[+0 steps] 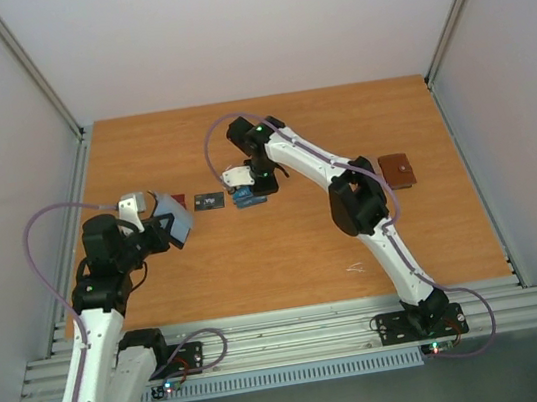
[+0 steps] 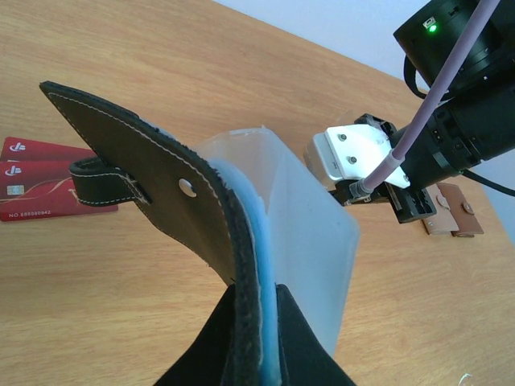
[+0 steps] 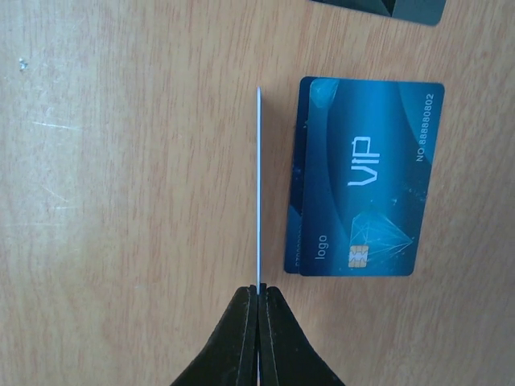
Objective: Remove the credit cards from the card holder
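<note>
Wood-grain orange counter [image 1: 286,249] fills the top view, and my two arms reach onto it from the near edge. My left end effector [image 2: 257,326] is pressed together on the card holder [image 2: 153,161], gripping one edge and holding it tilted in the air above the left side of the counter. The holder is partly open. It has black stitched leather outside, pale blue lining inside, a translucent pocket flaring outward, and a small black loop on its outer face.

A brown wallet [image 1: 397,170] lies flat near the right edge, right beside a lighter brown one. Two blue cards [image 3: 362,177] lie flat near the middle of the counter, stacked slightly offset, and the top one is printed "VIP". Two dark red cards [image 2: 44,181] overlap flat on the counter beyond the lifted holder. A black card [image 1: 209,201] lies flat between the red pair and the blue pair.

My right end effector [image 3: 258,322] pinches a thin card [image 3: 258,185], seen edge-on just beside the blue pair. I cannot tell whether it touches the counter.
</note>
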`<action>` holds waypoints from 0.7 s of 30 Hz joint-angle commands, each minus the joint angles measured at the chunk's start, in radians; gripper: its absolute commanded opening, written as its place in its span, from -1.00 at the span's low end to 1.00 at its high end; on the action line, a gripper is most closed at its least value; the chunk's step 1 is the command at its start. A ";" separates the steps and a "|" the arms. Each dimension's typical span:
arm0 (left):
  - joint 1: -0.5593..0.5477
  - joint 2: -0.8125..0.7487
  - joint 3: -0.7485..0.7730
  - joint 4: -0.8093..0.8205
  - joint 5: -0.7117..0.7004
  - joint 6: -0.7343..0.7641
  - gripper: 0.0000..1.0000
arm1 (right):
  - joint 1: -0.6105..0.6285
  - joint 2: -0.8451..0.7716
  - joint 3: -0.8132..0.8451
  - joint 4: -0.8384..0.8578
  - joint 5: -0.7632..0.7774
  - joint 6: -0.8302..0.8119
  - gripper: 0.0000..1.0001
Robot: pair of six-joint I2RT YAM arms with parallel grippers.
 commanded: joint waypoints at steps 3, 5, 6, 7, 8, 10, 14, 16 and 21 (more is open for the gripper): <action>0.005 0.002 -0.009 0.083 0.007 0.018 -0.99 | 0.014 0.046 0.022 0.036 0.017 -0.031 -0.97; 0.005 0.004 -0.011 0.087 0.007 0.017 -0.99 | 0.012 0.045 0.023 0.049 0.016 -0.021 -0.91; 0.005 0.004 -0.011 0.087 0.007 0.016 -0.99 | 0.013 0.046 0.027 0.057 0.017 -0.013 -0.85; 0.005 0.005 -0.011 0.088 0.008 0.015 -0.99 | 0.013 0.045 0.028 0.067 0.022 -0.005 -0.78; 0.005 0.004 -0.010 0.088 0.008 0.014 -0.99 | 0.013 0.046 0.028 0.078 0.029 0.003 -0.73; 0.005 0.003 -0.010 0.087 0.010 0.014 -0.99 | 0.014 0.048 0.028 0.107 0.049 0.020 -0.67; 0.005 0.001 -0.009 0.085 0.019 0.013 -1.00 | 0.013 0.051 0.029 0.199 0.104 0.079 -0.45; 0.005 -0.001 -0.009 0.086 0.029 0.013 -1.00 | 0.013 0.051 0.034 0.247 0.137 0.109 -0.22; 0.005 -0.005 0.001 0.090 0.073 0.035 -0.99 | 0.013 0.023 0.067 0.318 0.194 0.195 0.06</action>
